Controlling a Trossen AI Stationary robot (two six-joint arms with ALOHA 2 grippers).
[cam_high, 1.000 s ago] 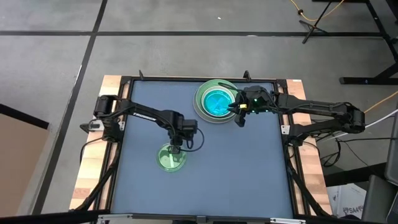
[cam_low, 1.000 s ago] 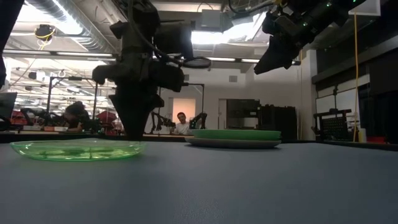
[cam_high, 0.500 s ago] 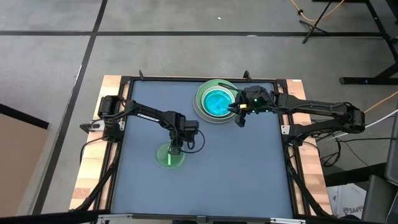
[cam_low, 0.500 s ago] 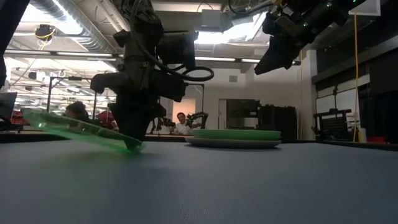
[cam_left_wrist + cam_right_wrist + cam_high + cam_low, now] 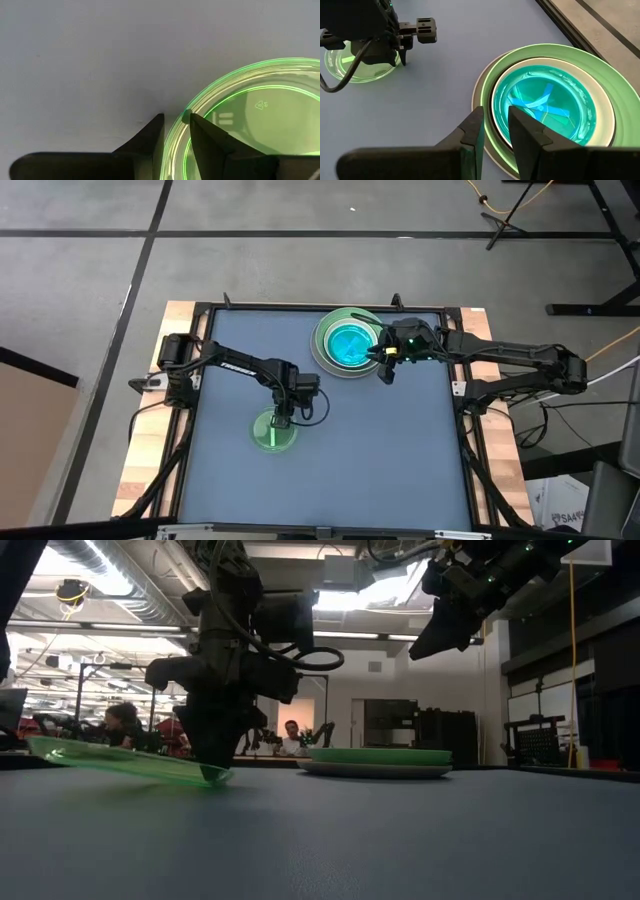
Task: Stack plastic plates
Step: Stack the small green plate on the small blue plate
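Near the middle of the table point(image 5: 400, 470), a green plate point(image 5: 273, 432) is pressed down at its far rim by the left gripper point(image 5: 281, 418), still open, one finger inside the rim and one outside. Seen from the low view, this plate point(image 5: 125, 760) is tilted, with the edge at the gripper down at the table and the opposite edge raised; whether that low edge actually touches the surface cannot be made out. At the far side a stack point(image 5: 347, 345) is seen: a grey plate at the bottom, a light green plate point(image 5: 600, 65) above it, and translucent blue on top, with the plates between largely hidden. The right gripper point(image 5: 385, 370) hangs above the stack's right edge, its fingers held narrowly apart and holding nothing. People in the room behind are only dimly seen.
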